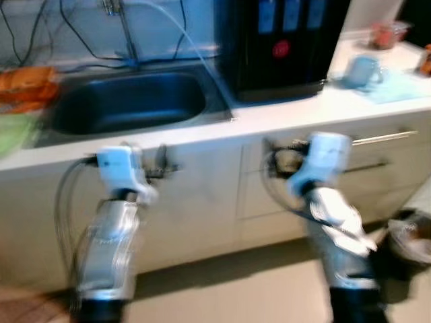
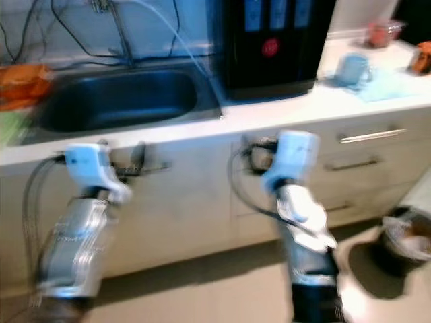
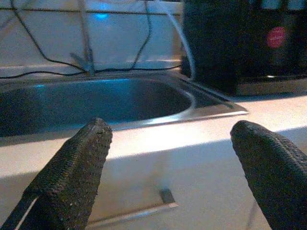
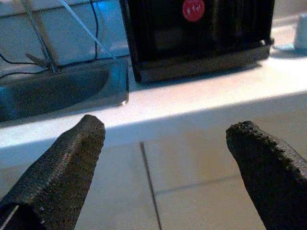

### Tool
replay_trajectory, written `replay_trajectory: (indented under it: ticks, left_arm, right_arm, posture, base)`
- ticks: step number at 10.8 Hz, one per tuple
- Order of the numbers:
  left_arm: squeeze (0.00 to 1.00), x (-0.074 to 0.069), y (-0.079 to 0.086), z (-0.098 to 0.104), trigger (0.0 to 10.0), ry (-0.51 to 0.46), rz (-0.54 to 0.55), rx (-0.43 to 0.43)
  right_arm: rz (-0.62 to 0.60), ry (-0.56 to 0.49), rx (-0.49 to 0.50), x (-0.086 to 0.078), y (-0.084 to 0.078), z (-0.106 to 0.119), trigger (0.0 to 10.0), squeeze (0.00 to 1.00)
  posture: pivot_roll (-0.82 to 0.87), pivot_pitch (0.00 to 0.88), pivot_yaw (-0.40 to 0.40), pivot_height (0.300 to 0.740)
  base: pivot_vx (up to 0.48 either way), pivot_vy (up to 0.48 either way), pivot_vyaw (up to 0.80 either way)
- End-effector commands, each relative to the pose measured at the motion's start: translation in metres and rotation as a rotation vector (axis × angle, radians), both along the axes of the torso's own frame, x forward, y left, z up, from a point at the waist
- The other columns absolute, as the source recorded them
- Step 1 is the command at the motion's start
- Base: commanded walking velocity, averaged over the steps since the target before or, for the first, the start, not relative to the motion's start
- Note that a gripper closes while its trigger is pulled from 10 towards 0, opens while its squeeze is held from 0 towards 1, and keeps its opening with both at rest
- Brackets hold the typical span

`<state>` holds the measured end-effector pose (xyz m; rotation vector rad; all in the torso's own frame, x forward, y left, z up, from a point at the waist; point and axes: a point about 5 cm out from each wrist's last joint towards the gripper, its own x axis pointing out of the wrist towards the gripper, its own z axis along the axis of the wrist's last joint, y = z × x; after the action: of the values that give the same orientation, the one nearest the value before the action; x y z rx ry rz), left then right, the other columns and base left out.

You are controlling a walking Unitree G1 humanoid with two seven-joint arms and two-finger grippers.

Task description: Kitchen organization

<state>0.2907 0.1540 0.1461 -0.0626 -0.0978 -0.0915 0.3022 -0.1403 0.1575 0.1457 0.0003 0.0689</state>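
Note:
A steel sink [image 1: 128,101] is set in the white counter [image 1: 289,111], with a tap [image 1: 124,30] behind it. To its right stands a black machine with a red mark [image 1: 279,47]. A pale blue mug [image 1: 363,69] sits on the counter's right part on a light mat. My left gripper [image 3: 172,167] is held up before the cabinet front below the sink, open and empty. My right gripper [image 4: 165,167] is up before the cabinet under the black machine [image 4: 196,33], open and empty too. The eye views are blurred.
Orange items [image 1: 27,84] and a green thing [image 1: 13,131] lie left of the sink. Drawers with metal handles [image 1: 384,138] are at the right. A dark bin [image 1: 411,242] stands on the floor at right. Cables hang on the wall. A container [image 1: 384,33] sits far back right.

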Motion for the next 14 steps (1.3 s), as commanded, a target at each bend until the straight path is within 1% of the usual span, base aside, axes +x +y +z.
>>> replay_trajectory:
  ticks: [1, 3, 6, 11, 12, 13, 14]
  left_arm:
    - [0.00, 0.001, 0.008, -0.001, 10.0, 0.011, 0.021, 0.016]
    - [0.00, 0.001, 0.008, -0.001, 10.0, 0.013, 0.022, 0.015]
    - [0.00, 0.001, 0.005, 0.001, 10.0, -0.004, 0.005, 0.026]
    - [0.00, 0.005, 0.003, 0.004, 10.0, -0.019, -0.009, 0.025]
    - [0.00, 0.005, 0.003, 0.007, 10.0, -0.031, -0.003, -0.004]
    - [0.00, 0.006, 0.003, 0.010, 10.0, -0.043, -0.008, -0.007]
    - [0.00, 0.008, 0.001, 0.016, 10.0, -0.053, -0.018, -0.012]
  right_arm:
    - [0.022, 0.000, 0.020, 0.000, 0.007, 0.001, 10.0, 0.00]
    - [0.021, 0.001, 0.023, 0.000, 0.007, 0.001, 10.0, 0.00]
    - [0.033, 0.001, 0.023, 0.000, 0.010, 0.001, 10.0, 0.00]
    - [0.038, 0.000, 0.020, 0.001, 0.011, 0.001, 10.0, 0.00]
    - [0.038, -0.001, 0.025, 0.001, 0.012, 0.001, 10.0, 0.00]
    - [0.037, -0.006, 0.028, 0.001, 0.011, 0.002, 10.0, 0.00]
    - [0.023, -0.013, 0.052, 0.002, 0.009, 0.003, 10.0, 0.00]
  posture:
    - [0.04, 0.004, 0.059, 0.740]
    - [0.04, 0.005, 0.056, 0.740]
    - [0.04, 0.005, 0.058, 0.740]
    - [0.04, 0.001, 0.063, 0.740]
    - [0.04, 0.002, 0.063, 0.740]
    - [0.04, 0.002, 0.063, 0.740]
    - [0.04, 0.002, 0.062, 0.740]
  base:
    - [0.000, 0.442, 0.00]
    - [0.000, 0.441, 0.00]
    - [0.000, 0.000, 0.00]
    - [0.000, 0.000, 0.76]
    - [0.000, 0.000, 0.80]
    - [0.000, 0.000, 0.80]
    - [0.000, 0.000, 0.00]
